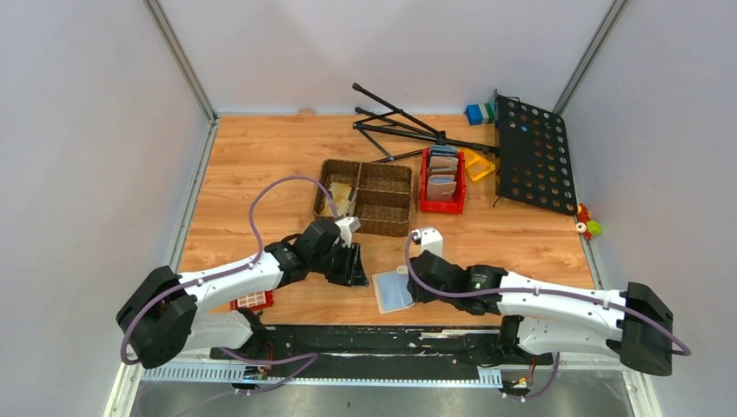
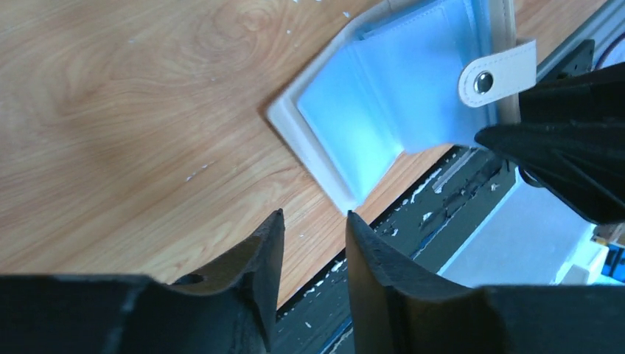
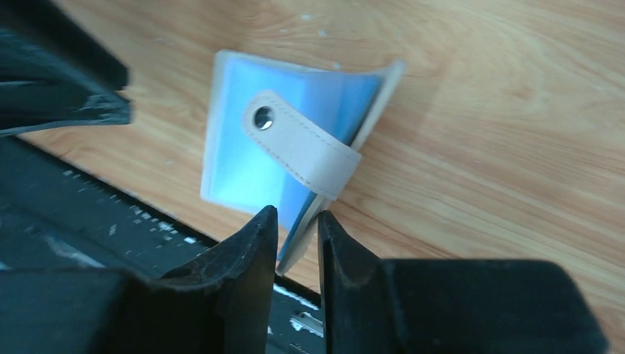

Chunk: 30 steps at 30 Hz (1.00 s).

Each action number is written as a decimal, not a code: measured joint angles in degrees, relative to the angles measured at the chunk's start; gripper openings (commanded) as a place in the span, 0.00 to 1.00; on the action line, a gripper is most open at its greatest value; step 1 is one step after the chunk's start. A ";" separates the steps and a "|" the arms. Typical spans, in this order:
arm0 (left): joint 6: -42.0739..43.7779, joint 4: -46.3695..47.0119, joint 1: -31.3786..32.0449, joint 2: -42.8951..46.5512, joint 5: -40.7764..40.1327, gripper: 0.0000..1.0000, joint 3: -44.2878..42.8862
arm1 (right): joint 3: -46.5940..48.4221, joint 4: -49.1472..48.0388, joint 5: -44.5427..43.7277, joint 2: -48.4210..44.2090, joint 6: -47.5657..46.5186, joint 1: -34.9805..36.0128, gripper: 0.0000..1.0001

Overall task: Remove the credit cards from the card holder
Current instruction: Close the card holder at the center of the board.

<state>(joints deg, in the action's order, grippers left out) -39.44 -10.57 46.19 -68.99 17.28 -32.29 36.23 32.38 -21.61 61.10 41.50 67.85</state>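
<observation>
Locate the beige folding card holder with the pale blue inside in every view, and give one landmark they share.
Top external: card holder lies open at bottom centre, by the near edge.
Left wrist: card holder at upper right.
Right wrist: card holder at centre, strap tab across it.
Shared landmark: scuffed black strip beside it.

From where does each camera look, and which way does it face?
Top external: above and behind the bases, facing down over the table; the left arm and right arm show.
Left wrist: on the left arm, facing down past the left gripper at the card holder; its two fingers show.
Right wrist: on the right arm, facing down past the right gripper; its two fingers show.
Shared: both wrist views show the card holder, open, with its strap tab.
</observation>
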 measured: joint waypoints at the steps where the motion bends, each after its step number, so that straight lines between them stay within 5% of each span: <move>1: -0.46 0.96 0.24 -0.35 0.37 0.35 0.28 | -1.09 -1.99 1.73 -1.46 -0.76 0.00 0.31; 7: -1.86 6.32 1.05 -4.39 2.23 0.28 2.23 | -4.44 -10.12 9.68 -3.63 -3.63 0.00 0.40; 14: -1.77 7.04 1.09 -8.02 1.51 0.26 2.29 | -1.31 -12.37 13.22 4.17 -5.84 0.00 0.50; 21: -1.14 7.13 1.09 -10.32 0.09 0.25 2.23 | 2.78 -14.27 14.23 10.29 -7.65 0.00 0.75; 30: -1.16 9.35 1.09 -11.58 0.63 0.24 2.19 | 2.69 -21.00 21.00 16.04 -8.31 -5.11 0.70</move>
<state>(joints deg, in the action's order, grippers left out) -40.60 -1.21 47.29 -80.58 17.91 -30.11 38.92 11.38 -0.60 77.14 33.19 62.74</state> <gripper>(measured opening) 0.243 0.710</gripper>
